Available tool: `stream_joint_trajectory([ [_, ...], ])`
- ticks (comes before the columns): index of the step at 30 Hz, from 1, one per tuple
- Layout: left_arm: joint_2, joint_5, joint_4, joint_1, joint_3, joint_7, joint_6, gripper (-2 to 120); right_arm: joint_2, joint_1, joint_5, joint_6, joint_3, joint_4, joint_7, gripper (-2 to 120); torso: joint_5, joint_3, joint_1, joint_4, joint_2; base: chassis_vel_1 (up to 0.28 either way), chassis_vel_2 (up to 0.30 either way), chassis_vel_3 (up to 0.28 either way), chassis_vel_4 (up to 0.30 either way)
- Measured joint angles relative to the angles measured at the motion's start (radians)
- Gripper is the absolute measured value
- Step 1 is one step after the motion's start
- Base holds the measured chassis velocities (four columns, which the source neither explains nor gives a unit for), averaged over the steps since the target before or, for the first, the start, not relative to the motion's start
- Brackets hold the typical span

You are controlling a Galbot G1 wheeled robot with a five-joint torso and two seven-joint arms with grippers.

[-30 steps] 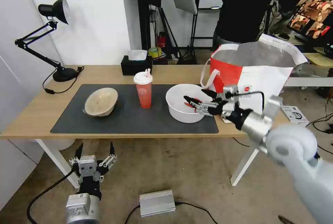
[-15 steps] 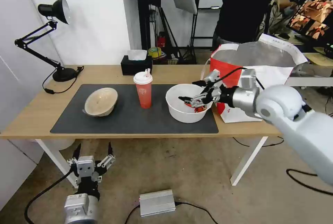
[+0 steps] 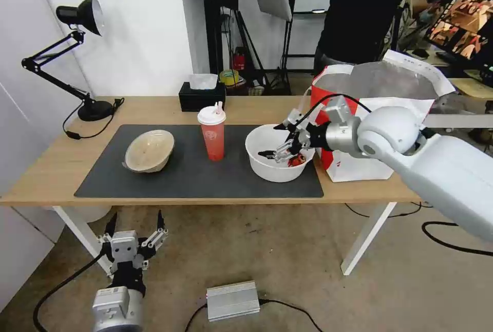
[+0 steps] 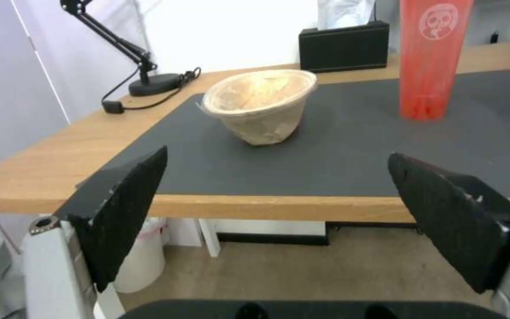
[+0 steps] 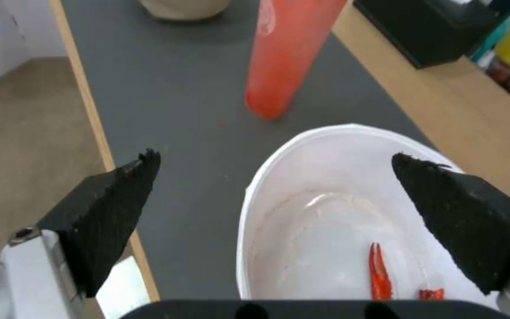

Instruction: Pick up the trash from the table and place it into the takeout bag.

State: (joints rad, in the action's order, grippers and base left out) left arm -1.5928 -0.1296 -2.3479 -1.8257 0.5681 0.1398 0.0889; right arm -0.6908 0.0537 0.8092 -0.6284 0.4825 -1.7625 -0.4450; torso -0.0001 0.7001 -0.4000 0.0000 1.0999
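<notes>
On the table (image 3: 51, 167), a dark mat (image 3: 195, 178) carries a beige bowl (image 3: 149, 150), a red lidded cup (image 3: 213, 136) and a white bowl (image 3: 272, 171) from left to right. My right gripper (image 3: 271, 142) hovers open just over the white bowl's rim, one finger above the inside and one toward the mat. The right wrist view shows the white bowl (image 5: 326, 212) with red scraps (image 5: 379, 270) between my open right gripper (image 5: 276, 156). The takeout bag (image 3: 400, 111) stands open at the table's right end. My left gripper (image 3: 136, 217) hangs open below the table's front left.
A black tissue box (image 3: 201, 96) sits at the back edge behind the cup. A desk lamp (image 3: 82, 18) stands at the back left with its cable on the tabletop. A silver box (image 3: 232, 300) and cables lie on the floor in front.
My right arm has shifted a little left and down, keeping the open gripper over the white bowl. The left gripper has barely moved.
</notes>
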Motion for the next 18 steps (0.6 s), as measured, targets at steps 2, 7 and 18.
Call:
stream_joint_trajectory([
  [2, 0.0, 0.0, 0.0, 0.001, -0.001, 0.0, 0.0, 100, -0.013, -0.025, 0.023, -0.027, 0.027, 0.015, 0.027, 100, 0.0, 0.0, 0.0, 0.0001, 0.0, 0.0, 0.0, 0.0, 0.0],
  [7, 0.0, 0.0, 0.001, 0.002, -0.001, 0.0, 0.0, 100, -0.029, -0.04, 0.033, -0.052, 0.048, 0.036, 0.048, 100, 0.0, 0.0, 0.0, 0.0, 0.0, 0.0, 0.0, 0.0, 0.0],
  [18, 0.0, 0.001, 0.002, 0.001, 0.0, 0.0, 0.0, 100, -0.043, -0.012, 0.059, -0.094, 0.052, 0.03, 0.103, 100, 0.0, 0.0, 0.0, 0.0, 0.0, 0.0, 0.0, 0.0, 0.0],
])
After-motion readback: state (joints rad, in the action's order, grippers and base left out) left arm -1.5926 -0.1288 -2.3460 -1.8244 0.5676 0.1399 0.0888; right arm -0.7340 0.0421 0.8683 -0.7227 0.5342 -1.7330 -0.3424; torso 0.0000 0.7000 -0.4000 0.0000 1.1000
